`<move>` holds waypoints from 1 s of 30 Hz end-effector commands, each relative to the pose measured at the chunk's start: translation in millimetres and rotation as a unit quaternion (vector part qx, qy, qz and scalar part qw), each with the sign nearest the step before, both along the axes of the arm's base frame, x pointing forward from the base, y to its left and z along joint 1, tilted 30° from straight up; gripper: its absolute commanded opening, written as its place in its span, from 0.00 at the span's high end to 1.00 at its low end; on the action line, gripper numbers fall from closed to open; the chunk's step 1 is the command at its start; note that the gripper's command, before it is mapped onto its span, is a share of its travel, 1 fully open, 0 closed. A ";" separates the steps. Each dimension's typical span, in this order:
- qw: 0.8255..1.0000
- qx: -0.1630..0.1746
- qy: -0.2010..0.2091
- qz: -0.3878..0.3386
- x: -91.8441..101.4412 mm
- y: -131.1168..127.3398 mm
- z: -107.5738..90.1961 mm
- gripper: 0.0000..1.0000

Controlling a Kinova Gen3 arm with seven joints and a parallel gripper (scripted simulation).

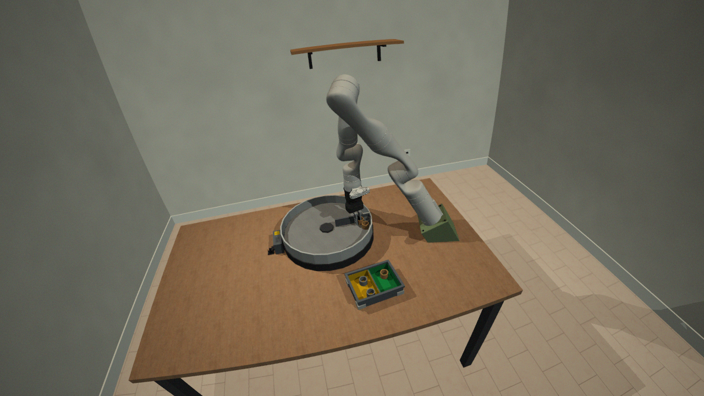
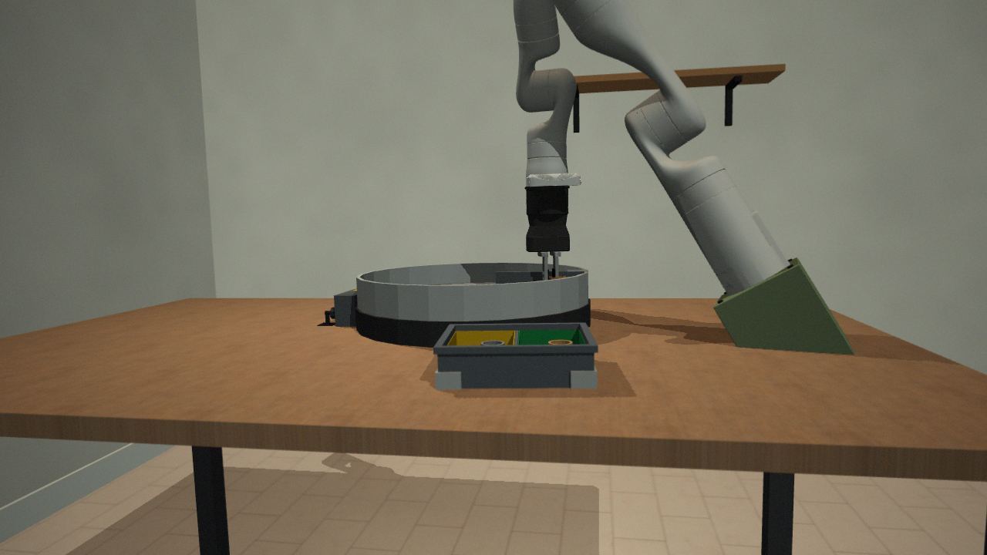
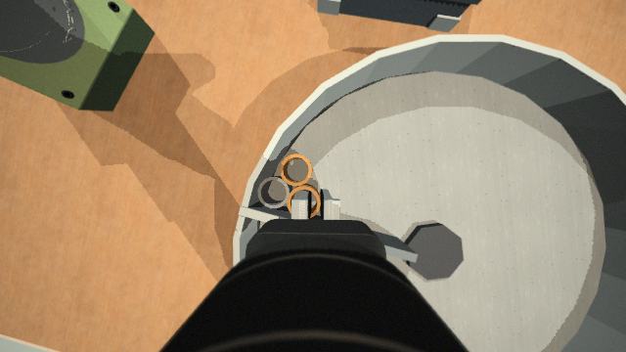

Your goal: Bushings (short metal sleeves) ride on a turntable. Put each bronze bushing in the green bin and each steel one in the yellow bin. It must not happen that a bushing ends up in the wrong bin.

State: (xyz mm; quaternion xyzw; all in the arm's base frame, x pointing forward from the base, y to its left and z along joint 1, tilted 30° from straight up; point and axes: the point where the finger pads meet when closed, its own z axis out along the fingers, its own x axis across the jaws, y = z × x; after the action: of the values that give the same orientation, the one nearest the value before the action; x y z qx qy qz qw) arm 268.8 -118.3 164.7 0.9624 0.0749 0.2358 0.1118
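Observation:
My gripper (image 1: 358, 216) (image 2: 550, 277) (image 3: 315, 198) is shut on the wall of a bronze bushing (image 3: 304, 186) (image 2: 557, 277) at the turntable's right side, one finger inside its bore and one outside. Another bronze bushing (image 3: 295, 155) (image 1: 364, 224) and a steel bushing (image 3: 260, 193) are close beside it on the turntable (image 1: 304, 241) (image 3: 465, 147). The green bin (image 1: 392, 282) (image 2: 534, 337) holds a bronze bushing (image 1: 384, 273) (image 2: 560, 342). The yellow bin (image 1: 355, 281) (image 2: 463, 338) holds two steel bushings, one (image 1: 363, 281) behind the other (image 1: 370, 292). The height of the held bushing's lower end is hidden.
The turntable's raised rim (image 1: 324, 257) (image 2: 441, 300) surrounds the bushings. A dark bar (image 1: 344, 221) (image 3: 401, 250) runs from near the hub to the rim, close to my fingers. The green arm base (image 1: 440, 231) (image 2: 779, 317) stands right of the turntable. The bins are in front.

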 end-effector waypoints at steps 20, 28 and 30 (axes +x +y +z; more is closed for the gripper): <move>1.000 -0.004 0.001 0.001 -3.2 0.7 6.0 1.00; 1.000 -0.004 0.001 0.001 -4.0 1.1 7.5 1.00; 1.000 -0.003 0.001 0.001 -4.6 1.3 8.5 1.00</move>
State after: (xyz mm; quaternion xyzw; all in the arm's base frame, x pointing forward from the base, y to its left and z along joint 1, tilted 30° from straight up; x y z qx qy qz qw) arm 264.5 -116.7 172.5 0.9624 0.0760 0.2349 0.1132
